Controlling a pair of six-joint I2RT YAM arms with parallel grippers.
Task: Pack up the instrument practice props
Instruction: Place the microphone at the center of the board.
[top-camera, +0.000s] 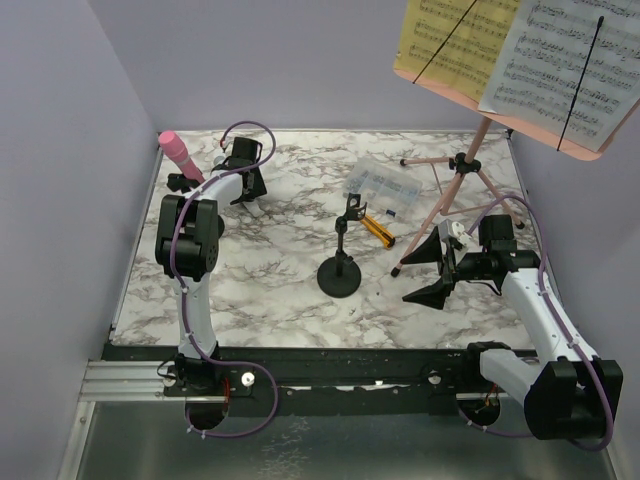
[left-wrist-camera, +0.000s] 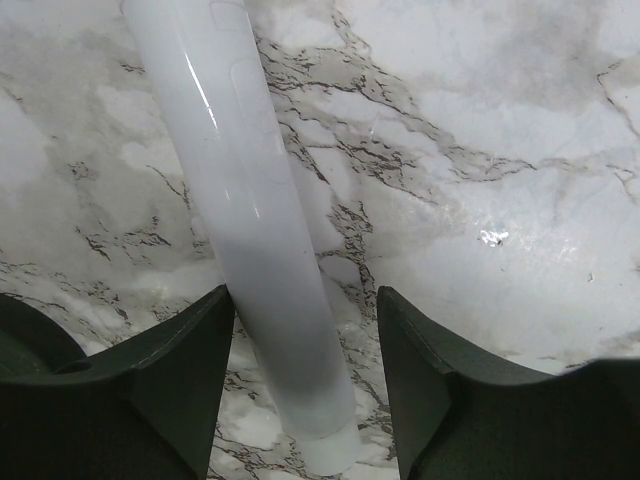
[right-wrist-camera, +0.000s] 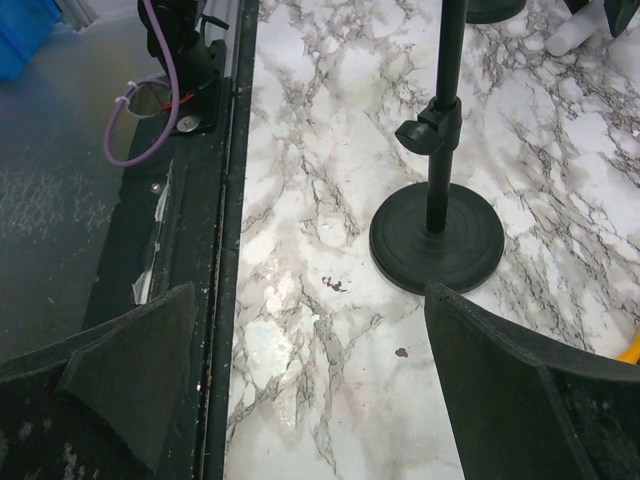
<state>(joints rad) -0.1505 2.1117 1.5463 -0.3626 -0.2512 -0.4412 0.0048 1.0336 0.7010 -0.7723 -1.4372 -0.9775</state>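
Note:
A white microphone (left-wrist-camera: 255, 210) lies flat on the marble table (top-camera: 280, 290). My left gripper (left-wrist-camera: 305, 300) straddles its lower end and is open: the left finger (left-wrist-camera: 190, 370) is close against it and a gap shows on the other side. From above, that gripper (top-camera: 254, 200) is at the far left, beside a pink microphone (top-camera: 176, 153) standing in a holder. An empty black mic holder (top-camera: 340, 270) stands mid-table. My right gripper (top-camera: 440, 265) is wide open to its right, its base (right-wrist-camera: 437, 240) just ahead of the fingers. The pink music rack (top-camera: 470, 165) carries yellow and white pages (top-camera: 520, 55).
A clear compartment box (top-camera: 385, 188) and a yellow-and-black utility knife (top-camera: 378, 230) lie between the empty holder and the rack's tripod legs. The black rail (right-wrist-camera: 225, 200) marks the table's near edge. Lilac walls close in on three sides.

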